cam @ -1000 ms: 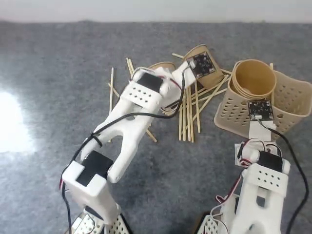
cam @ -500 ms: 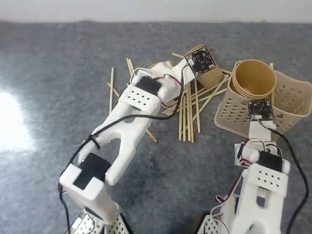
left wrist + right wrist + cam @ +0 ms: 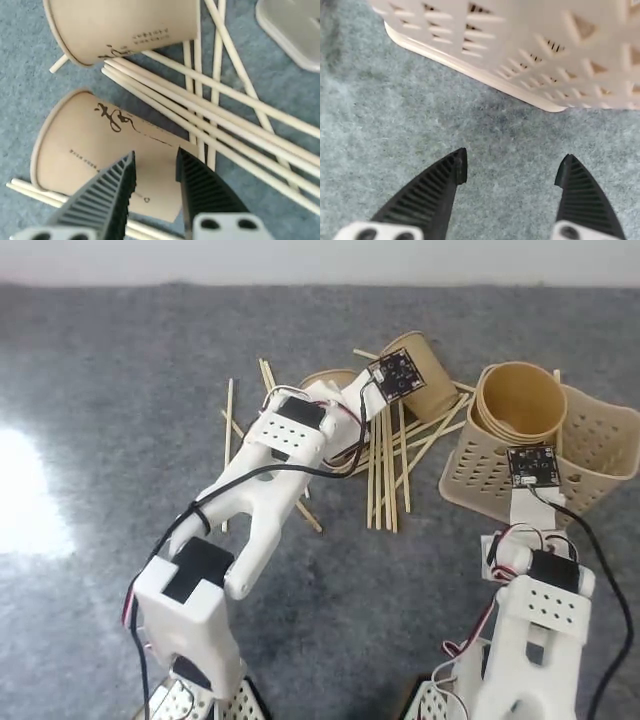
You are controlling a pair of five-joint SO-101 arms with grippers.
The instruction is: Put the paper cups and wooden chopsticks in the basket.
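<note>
Stray chopstick (image 3: pixel 229 425): lies alone on the table, left of the main heap.
Left gripper (image 3: pixel 155 156): fingers parted by a narrow gap, poised over a cup and pinching nothing; whether they touch it cannot be told.
Cup (image 3: pixel 90 150): on its side among the chopsticks, mid-table near the far edge.
Second cup (image 3: pixel 125 25): on its side just beside the first, with several chopsticks running between the two.
Chopsticks (image 3: pixel 385 465): loose heap, fanning from the cups toward the near edge.
Basket (image 3: pixel 600 455): stands near the table's right edge.
Cup stack (image 3: pixel 520 400): nested, mouths up, in the basket's left part.
Right gripper (image 3: pixel 514 157): fingers spread wide and empty, over bare table just beside the basket's near side.
</note>
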